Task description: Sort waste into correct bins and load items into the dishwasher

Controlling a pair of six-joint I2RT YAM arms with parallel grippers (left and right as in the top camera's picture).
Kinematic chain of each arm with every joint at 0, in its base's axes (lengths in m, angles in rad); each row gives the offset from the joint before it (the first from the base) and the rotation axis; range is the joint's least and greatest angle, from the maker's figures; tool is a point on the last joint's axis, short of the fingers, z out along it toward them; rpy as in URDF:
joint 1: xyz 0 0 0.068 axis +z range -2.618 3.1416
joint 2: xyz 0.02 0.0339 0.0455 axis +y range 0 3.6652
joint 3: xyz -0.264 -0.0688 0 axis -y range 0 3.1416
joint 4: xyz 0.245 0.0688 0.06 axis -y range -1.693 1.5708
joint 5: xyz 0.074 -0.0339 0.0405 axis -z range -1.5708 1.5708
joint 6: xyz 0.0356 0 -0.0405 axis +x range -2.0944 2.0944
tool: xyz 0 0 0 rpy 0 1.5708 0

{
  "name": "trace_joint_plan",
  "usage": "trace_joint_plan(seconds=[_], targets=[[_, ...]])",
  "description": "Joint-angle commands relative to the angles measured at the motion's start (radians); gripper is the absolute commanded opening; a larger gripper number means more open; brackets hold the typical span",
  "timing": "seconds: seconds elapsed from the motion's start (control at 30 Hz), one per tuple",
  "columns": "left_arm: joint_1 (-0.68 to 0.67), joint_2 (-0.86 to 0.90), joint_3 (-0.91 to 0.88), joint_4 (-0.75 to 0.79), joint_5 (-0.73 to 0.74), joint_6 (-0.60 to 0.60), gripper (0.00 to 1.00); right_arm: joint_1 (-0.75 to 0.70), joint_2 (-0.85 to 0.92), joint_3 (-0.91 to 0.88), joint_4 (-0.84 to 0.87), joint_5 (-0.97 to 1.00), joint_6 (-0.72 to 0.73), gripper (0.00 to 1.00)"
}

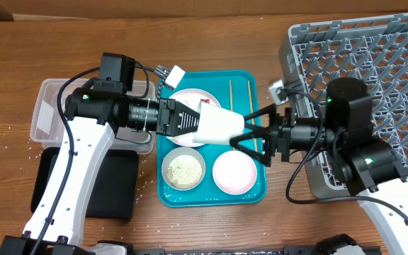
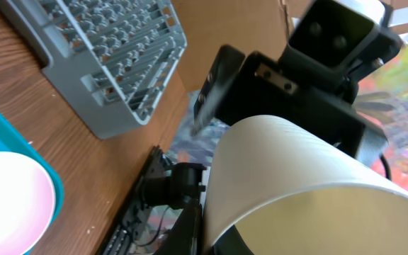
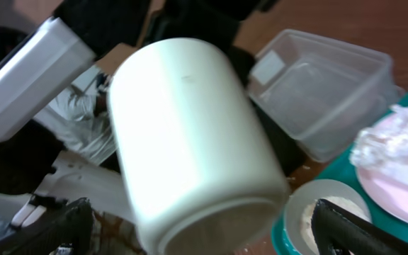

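My left gripper [image 1: 190, 122] is shut on the rim of a white cup [image 1: 218, 126] and holds it on its side above the teal tray [image 1: 257, 191]. My right gripper [image 1: 250, 134] is open, its fingers on either side of the cup's far end. The cup fills the left wrist view [image 2: 296, 177] and the right wrist view [image 3: 190, 134]. The white plate [image 1: 190, 97] carries the red wrapper [image 1: 205, 103] and a white tissue wad [image 3: 392, 142]. Two chopsticks [image 1: 230, 92] lie beside it. A grey bowl with rice [image 1: 183, 170] and a pink bowl [image 1: 234, 172] stand in front.
The grey dish rack [image 1: 374, 71] is at the right, behind my right arm. The clear tub [image 1: 48, 113] and the black tray [image 1: 112, 184] are at the left under my left arm. Loose rice grains [image 1: 20, 134] lie on the wood.
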Motion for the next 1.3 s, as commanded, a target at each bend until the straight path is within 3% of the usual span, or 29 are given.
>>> trace_joint_plan(seconds=[0.0, 0.13, 0.23, 0.4, 0.43, 0.53, 0.57, 0.6, 0.7, 0.8, 0.93, 1.07, 1.27], targets=[[-0.012, 0.002, 0.008, -0.003, 0.063, 0.037, 0.04, 0.052, 0.000, 0.022, 0.055, -0.046, 0.000, 1.00], [-0.035, 0.002, 0.008, -0.006, 0.063, 0.037, 0.04, 0.063, 0.002, 0.022, 0.076, 0.016, 0.016, 1.00], [-0.053, 0.002, 0.008, -0.001, 0.058, 0.037, 0.04, 0.064, 0.002, 0.022, 0.079, 0.015, 0.020, 0.91], [-0.053, 0.002, 0.008, 0.006, 0.043, 0.037, 0.04, 0.064, 0.001, 0.022, 0.080, 0.016, 0.020, 0.61], [-0.053, 0.002, 0.008, 0.006, 0.039, 0.037, 0.08, 0.064, 0.001, 0.022, 0.079, 0.016, 0.020, 0.60], [-0.053, 0.002, 0.008, 0.008, 0.034, 0.037, 0.59, 0.050, 0.000, 0.022, 0.078, 0.016, 0.020, 0.57], [-0.053, 0.002, 0.008, 0.011, 0.012, 0.037, 0.94, 0.039, -0.002, 0.022, 0.074, 0.015, 0.020, 0.58], [-0.053, 0.002, 0.008, 0.010, -0.024, 0.034, 1.00, 0.029, -0.004, 0.022, 0.070, 0.015, 0.020, 0.57], [-0.053, 0.002, 0.008, 0.004, -0.241, -0.046, 1.00, -0.042, -0.020, 0.022, 0.033, 0.016, 0.020, 0.57], [-0.053, 0.002, 0.008, -0.021, -0.482, -0.128, 1.00, -0.205, -0.053, 0.022, -0.054, 0.016, 0.019, 0.57], [-0.053, 0.002, 0.008, -0.051, -0.595, -0.159, 1.00, -0.442, -0.093, 0.022, -0.191, 0.088, 0.008, 0.57], [-0.053, 0.002, 0.008, -0.054, -0.612, -0.159, 1.00, -0.643, -0.124, 0.022, -0.387, 0.431, 0.009, 0.57], [-0.053, 0.002, 0.008, -0.054, -0.623, -0.158, 1.00, -0.703, -0.081, 0.022, -0.572, 0.999, 0.126, 0.58]])
